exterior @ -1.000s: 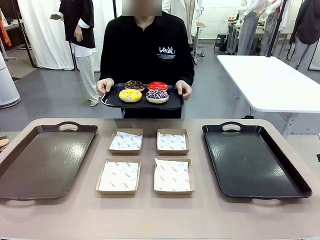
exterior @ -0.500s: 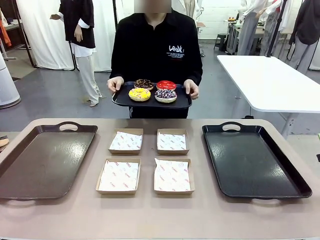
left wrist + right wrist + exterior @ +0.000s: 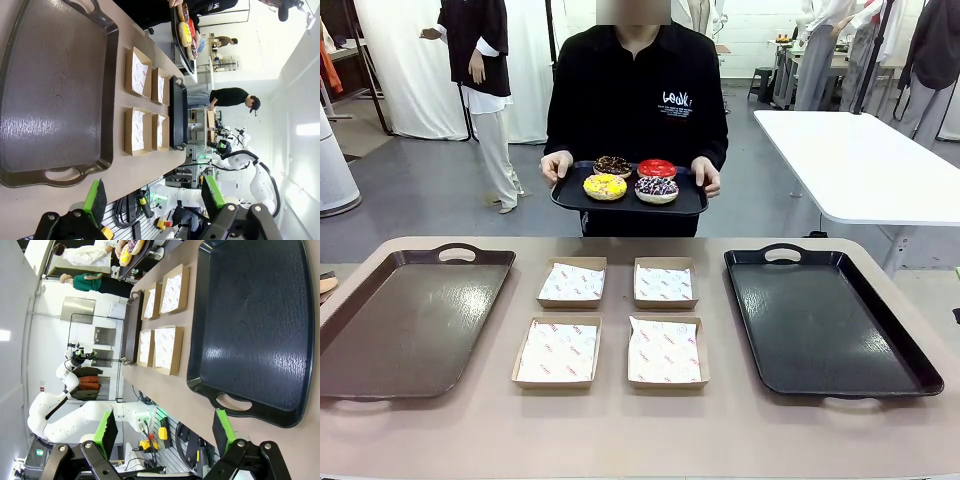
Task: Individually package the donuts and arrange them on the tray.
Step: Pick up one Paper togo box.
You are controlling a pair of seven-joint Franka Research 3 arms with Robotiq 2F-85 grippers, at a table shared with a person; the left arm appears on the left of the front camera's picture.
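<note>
A person [image 3: 636,95] stands at the far side of the tabletop [image 3: 640,435] and holds a small black tray [image 3: 630,206] with one hand [image 3: 556,165] on each end [image 3: 706,176]. Four donuts sit on it. The yellow donut [image 3: 605,186] and the sprinkle donut [image 3: 657,188] are at the front. The dark chocolate donut [image 3: 612,165] and the red donut [image 3: 657,168] are at the back. This tray is up in the air, past the far edge of the tabletop.

The donuts are far from both claws. In the left wrist view, the left claw [image 3: 154,196] hangs at the near edge of the tabletop, beside the brown tray [image 3: 55,90], and the donuts [image 3: 185,22] are a long way off. The claw is wide open. It holds nothing and touches nothing.

In the right wrist view, the right claw [image 3: 165,429] hangs near the handle of the big black tray [image 3: 255,315]. It is wide open too, with nothing between its green pads [image 3: 107,427]. The donuts [image 3: 127,250] show small at the far end.

On the tabletop, four paper boxes lie between the two big trays, two at the back [image 3: 572,283] [image 3: 665,283] and two at the front [image 3: 558,352] [image 3: 665,352]. Each has white paper inside.
</note>
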